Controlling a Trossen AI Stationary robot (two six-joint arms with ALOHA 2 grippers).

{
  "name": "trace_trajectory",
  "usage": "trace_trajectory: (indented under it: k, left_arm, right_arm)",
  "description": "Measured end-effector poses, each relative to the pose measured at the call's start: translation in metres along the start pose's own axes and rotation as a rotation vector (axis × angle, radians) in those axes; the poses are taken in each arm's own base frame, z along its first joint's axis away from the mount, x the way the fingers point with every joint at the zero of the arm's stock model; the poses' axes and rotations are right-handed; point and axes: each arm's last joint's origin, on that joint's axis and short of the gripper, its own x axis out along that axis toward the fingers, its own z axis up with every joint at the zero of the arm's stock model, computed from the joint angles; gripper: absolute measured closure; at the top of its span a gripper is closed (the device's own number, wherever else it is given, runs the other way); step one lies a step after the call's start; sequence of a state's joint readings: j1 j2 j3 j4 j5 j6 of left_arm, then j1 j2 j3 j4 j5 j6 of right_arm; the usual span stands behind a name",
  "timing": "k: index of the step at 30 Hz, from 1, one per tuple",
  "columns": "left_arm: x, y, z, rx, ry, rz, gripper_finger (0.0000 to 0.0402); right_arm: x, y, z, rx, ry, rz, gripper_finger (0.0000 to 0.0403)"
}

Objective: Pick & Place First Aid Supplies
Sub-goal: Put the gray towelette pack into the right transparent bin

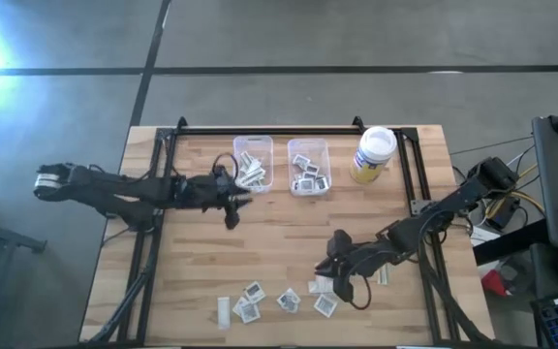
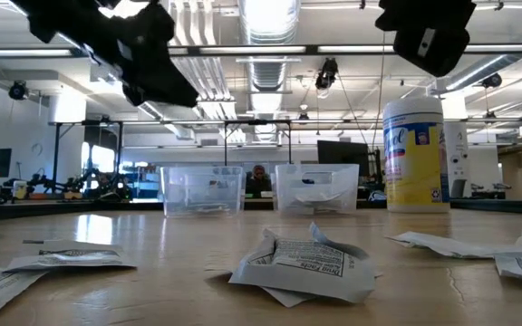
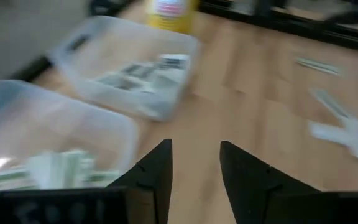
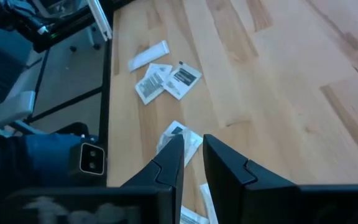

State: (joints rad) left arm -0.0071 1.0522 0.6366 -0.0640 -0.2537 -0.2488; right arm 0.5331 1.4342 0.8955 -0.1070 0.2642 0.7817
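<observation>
The right gripper [image 4: 192,163], fingers a narrow gap apart, hangs well above the scattered paper packets [image 1: 289,299] and could pinch two overlapping ones, while the left gripper [image 3: 195,171], apart and empty, moves fast beside the bins [image 1: 254,161].

My left tool [image 1: 232,202] hangs over the worktop's middle toward the far edge, fingers parted and empty. My right tool [image 1: 340,281] hangs near the near edge, fingers narrowly apart.
</observation>
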Motion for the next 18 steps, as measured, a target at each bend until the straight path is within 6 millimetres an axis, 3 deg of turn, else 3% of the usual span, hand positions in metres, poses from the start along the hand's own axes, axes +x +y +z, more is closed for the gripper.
trace_trajectory:
  k: [8,18]
  left_arm:
    - [-0.018,-0.053,-0.019,0.085,0.053,-0.228,0.0278]
    - [-0.037,-0.092,-0.041,0.088,0.129,-0.397,0.0278]
  right_arm:
    - [-0.001,0.001,0.002,-0.025,-0.015,0.010,0.0336]
    - [0.012,0.011,0.005,-0.026,-0.098,0.103,0.0291]
